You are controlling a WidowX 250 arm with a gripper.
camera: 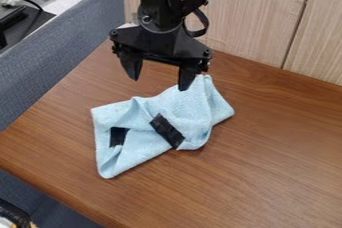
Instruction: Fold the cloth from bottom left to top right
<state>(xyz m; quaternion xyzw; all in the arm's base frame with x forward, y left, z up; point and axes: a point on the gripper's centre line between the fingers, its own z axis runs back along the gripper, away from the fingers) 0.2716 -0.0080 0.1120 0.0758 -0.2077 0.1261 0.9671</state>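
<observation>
Two black patches (167,131) mark the rumpled blue cloth (143,146) near the claw (159,84), which is spread wide.

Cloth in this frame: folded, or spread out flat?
Loosely folded, not flat: the blue cloth lies in overlapping, creased layers, with one black patch on top and another framed by folds.

cloth (190,109): woven fabric look, matt, slightly rough, soft creases
black patches (167,131) on cloth: tape-like, mostly matt, faint sheen
table (267,172): brown wood grain, smooth, low satin sheen
panels (260,17) behind table's far edge: pale wood grain, matt
partition (57,72) along table's left edge: blue-grey fabric, matt, fine rough weave
gripper (159,84): black, plastic look, mostly matt
</observation>
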